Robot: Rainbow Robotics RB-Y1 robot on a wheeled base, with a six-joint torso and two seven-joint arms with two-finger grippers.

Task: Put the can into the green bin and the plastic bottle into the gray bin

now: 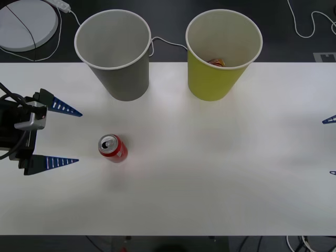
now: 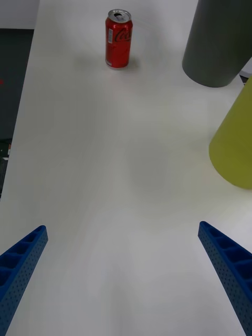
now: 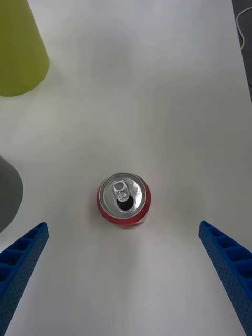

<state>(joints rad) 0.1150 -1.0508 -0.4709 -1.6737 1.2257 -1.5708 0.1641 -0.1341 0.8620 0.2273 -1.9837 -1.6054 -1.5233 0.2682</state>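
Clearly, can point(image 2: 118, 39) reads "Coca-Cola".

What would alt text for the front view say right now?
A red can stands upright on the white table, just ahead of the open left claw. Behind it stand the gray bin and, to its right, the green bin; the right claw sits at the table's right edge.

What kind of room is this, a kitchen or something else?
Probably a lab test bench rather than a kitchen: a bare white table, two oversized cup-shaped bins, one soda can, loose cables on the dark floor.
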